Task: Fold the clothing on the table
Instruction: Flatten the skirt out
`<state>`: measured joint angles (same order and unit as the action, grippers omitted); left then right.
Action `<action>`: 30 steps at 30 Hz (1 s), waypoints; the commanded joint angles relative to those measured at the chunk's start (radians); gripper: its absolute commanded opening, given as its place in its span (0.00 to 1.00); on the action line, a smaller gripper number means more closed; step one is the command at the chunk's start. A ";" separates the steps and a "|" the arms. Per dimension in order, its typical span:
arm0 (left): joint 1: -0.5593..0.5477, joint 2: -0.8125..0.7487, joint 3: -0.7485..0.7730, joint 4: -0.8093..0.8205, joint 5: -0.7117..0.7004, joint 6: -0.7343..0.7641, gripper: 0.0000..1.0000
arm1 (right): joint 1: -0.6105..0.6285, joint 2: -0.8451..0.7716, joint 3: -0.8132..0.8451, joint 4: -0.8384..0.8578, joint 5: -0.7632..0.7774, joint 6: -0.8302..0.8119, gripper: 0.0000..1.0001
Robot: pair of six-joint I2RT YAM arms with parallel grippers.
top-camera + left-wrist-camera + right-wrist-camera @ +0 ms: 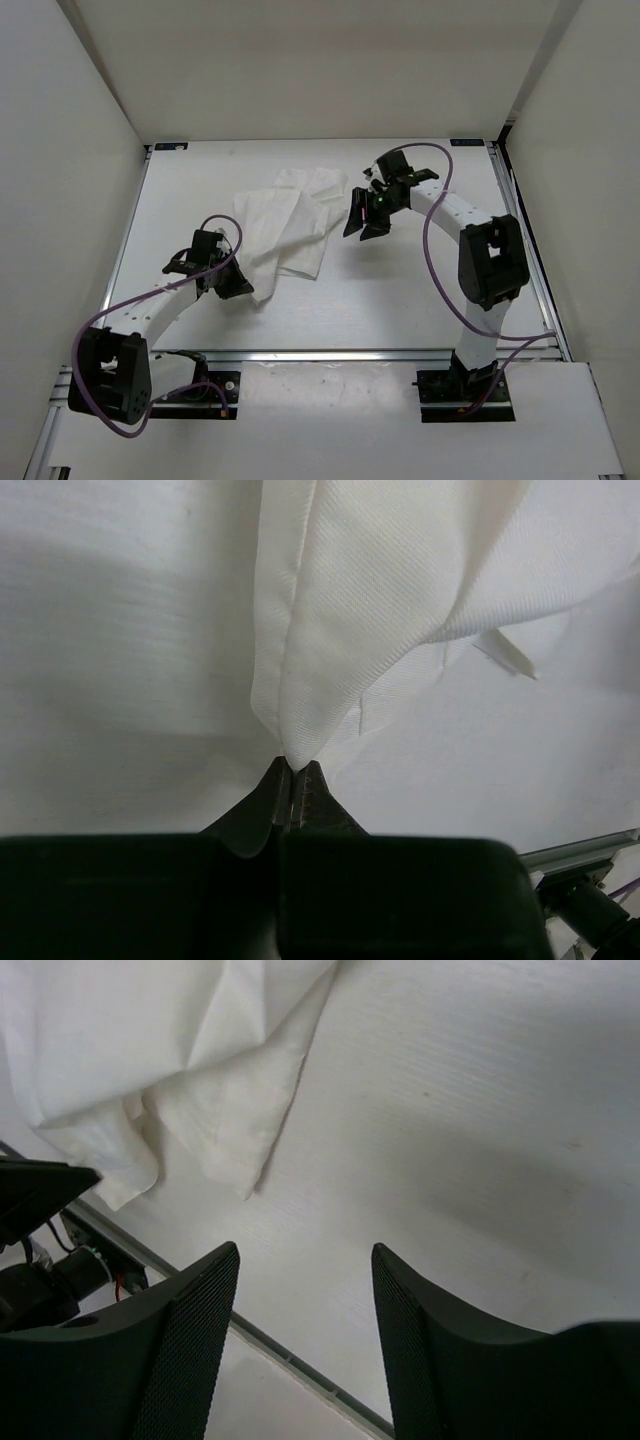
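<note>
The clothing (288, 225) is a thin white garment, crumpled and partly doubled over on the table (400, 290), left of centre. My left gripper (245, 290) is at its near tip. In the left wrist view the left gripper (295, 767) is shut on a pointed corner of the clothing (380, 580), which spreads away from the jaws. My right gripper (363, 232) hangs open just right of the garment, above bare table. In the right wrist view the right gripper (305, 1255) holds nothing, and the clothing (150, 1050) lies at the upper left.
White walls enclose the table on three sides. A metal rail (350, 355) runs along the near edge by both arm bases, and side rails (525, 250) line the right edge. Purple cables loop from each arm.
</note>
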<state>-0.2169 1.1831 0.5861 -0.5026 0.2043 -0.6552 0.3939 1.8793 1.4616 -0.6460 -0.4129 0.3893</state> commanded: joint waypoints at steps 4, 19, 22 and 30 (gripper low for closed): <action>0.004 -0.042 0.006 0.036 -0.020 0.005 0.00 | 0.060 0.109 0.089 -0.011 -0.147 -0.009 0.58; -0.009 -0.022 -0.002 0.024 0.010 0.014 0.00 | 0.102 0.172 -0.204 0.406 -0.279 0.515 0.50; -0.003 -0.014 0.004 0.021 0.012 0.025 0.00 | 0.125 0.187 -0.208 0.436 -0.268 0.562 0.48; 0.011 -0.020 0.040 -0.008 0.001 0.052 0.00 | 0.191 0.245 -0.167 0.500 -0.222 0.678 0.43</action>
<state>-0.2161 1.1728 0.5846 -0.4931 0.2016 -0.6277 0.5659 2.0892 1.2510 -0.2108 -0.6506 0.9791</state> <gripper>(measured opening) 0.035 0.446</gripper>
